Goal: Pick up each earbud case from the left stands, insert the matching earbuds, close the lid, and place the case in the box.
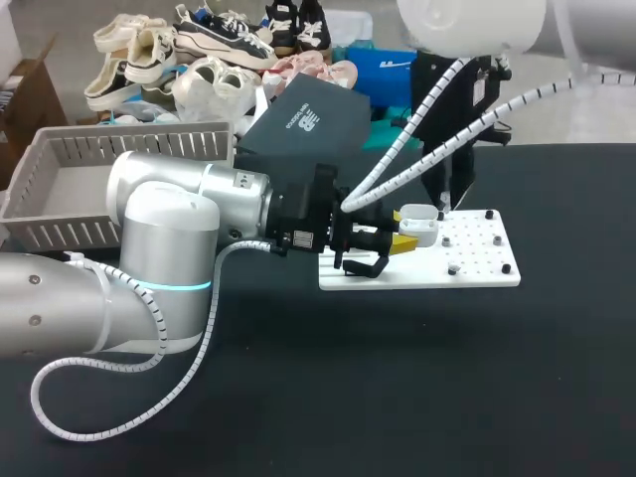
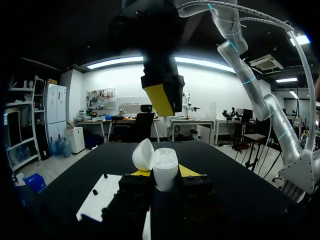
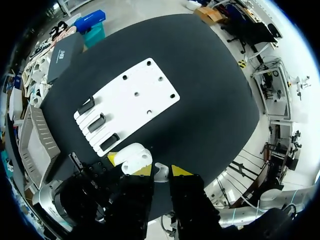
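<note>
A white earbud case [image 1: 419, 225] with its lid [image 2: 143, 155] swung open is held just above the white board [image 1: 477, 260]. My left gripper [image 1: 402, 231] is shut on the case [image 2: 165, 170] from both sides. My right gripper [image 1: 449, 205] hangs directly over the case, pointing down. In the right wrist view a small white earbud [image 3: 160, 173] sits pinched between that gripper's [image 3: 161, 171] yellow tips, just above the open case [image 3: 132, 157]. Three black stands [image 3: 96, 122] at the board's left end [image 3: 135, 95] hold nothing.
A grey slatted basket [image 1: 60, 189] stands at the table's left rear, with a dark box [image 1: 308, 119] behind the board. Small black pegs [image 1: 453, 268] dot the board's right half. My left arm's bulky elbow [image 1: 159, 248] fills the front left.
</note>
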Robot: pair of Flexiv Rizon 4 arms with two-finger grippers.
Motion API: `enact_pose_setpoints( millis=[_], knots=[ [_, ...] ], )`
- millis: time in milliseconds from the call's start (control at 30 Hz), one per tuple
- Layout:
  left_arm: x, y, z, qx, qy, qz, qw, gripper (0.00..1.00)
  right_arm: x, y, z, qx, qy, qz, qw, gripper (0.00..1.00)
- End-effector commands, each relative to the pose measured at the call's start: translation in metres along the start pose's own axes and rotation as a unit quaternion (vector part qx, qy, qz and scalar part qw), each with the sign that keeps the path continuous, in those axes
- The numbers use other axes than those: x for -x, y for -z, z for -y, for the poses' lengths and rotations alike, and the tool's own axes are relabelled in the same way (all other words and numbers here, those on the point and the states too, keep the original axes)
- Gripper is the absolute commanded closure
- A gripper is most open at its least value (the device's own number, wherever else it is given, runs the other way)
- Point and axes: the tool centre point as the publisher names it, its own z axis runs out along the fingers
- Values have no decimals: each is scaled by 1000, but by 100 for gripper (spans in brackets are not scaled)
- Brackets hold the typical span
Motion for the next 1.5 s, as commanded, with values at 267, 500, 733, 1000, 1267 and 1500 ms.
enact_pose_setpoints(
  millis=[267,500,733,1000,1267,1500],
  knots=[
    [0,0,0,1,0,0,1000,100,-8,-3,-10,-20,-19,59,998,100],
    [0,0,0,1,0,0,1000,100,-9,-5,-12,-26,-27,79,996,100],
    [0,0,0,1,0,0,1000,100,-8,-10,-13,-35,-34,88,995,100],
    [0,0,0,1,0,0,1000,100,-8,-14,-18,-43,-39,107,993,100],
    [0,0,0,1,0,0,1000,100,-6,-19,-21,-51,-41,114,991,100],
    [0,0,0,1,0,0,1000,100,-2,-23,-21,-54,-45,112,991,100]
  ],
)
